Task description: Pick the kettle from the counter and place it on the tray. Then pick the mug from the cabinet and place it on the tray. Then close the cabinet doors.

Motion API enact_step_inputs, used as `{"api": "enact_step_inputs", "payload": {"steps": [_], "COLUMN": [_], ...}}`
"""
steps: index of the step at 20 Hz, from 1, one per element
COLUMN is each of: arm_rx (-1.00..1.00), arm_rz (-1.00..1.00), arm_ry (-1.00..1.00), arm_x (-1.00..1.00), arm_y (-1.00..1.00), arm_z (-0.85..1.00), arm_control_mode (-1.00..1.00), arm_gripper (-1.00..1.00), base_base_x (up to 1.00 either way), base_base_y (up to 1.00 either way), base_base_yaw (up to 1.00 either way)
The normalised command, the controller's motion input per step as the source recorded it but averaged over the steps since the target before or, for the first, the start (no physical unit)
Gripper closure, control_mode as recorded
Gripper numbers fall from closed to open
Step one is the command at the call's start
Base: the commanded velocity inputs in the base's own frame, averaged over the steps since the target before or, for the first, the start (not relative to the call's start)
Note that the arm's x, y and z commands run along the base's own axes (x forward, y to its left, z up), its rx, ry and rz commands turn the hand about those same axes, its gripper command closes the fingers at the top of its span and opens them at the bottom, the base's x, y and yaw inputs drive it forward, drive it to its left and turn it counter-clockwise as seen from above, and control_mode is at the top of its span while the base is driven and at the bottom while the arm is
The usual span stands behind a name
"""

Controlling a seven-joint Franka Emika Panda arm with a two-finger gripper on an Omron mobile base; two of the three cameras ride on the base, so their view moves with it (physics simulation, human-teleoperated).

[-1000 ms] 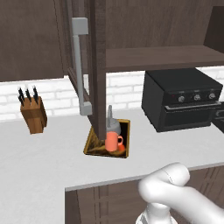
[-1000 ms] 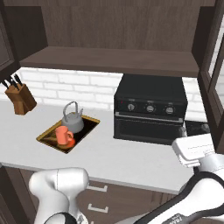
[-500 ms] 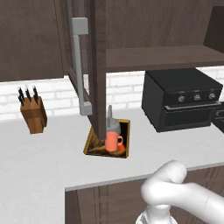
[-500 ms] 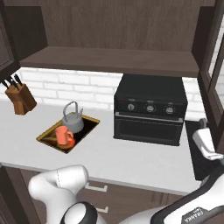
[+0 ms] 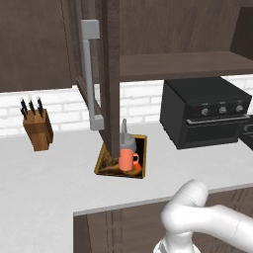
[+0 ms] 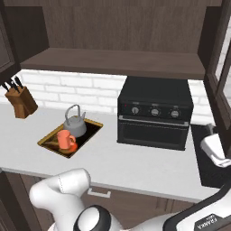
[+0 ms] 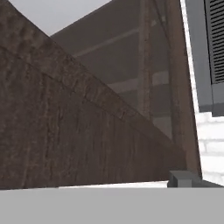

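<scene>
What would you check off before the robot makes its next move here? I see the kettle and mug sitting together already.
1. Kettle on the tray: ok, upright inside the rim.
2. Mug on the tray: ok, upright beside the kettle.
3. Cabinet doors closed: not ok; the left door stands open over the tray, and the right door is open too.
4. Cabinet shelf bare of things: ok.
5. Gripper free: ok, open and empty at the far right.
6. Gripper touching the right door: cannot tell.
</scene>
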Motion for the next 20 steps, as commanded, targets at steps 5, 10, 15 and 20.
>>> {"api": "enact_step_inputs", "payload": {"steps": [5,10,15,20], "arm_rx": [-0.22,-0.26,-0.23,-0.2], "arm_rz": [0.0,0.0,0.0,0.0], "arm_ry": [-0.08,0.0,0.01,0.03], "arm_x": [-0.04,0.06,0.25,0.28], "arm_y": [0.51,0.84,0.8,0.72], "arm_z": [0.27,0.19,0.27,0.3], "arm_control_mode": [-1.0,-1.0,-1.0,-1.0], "arm_gripper": [-1.0,-1.0,-1.0,-1.0], "base_base_x": [0.0,0.0,0.0,0.0], "base_base_y": [0.0,0.0,0.0,0.0], "base_base_yaw": [0.0,0.0,0.0,0.0]}}
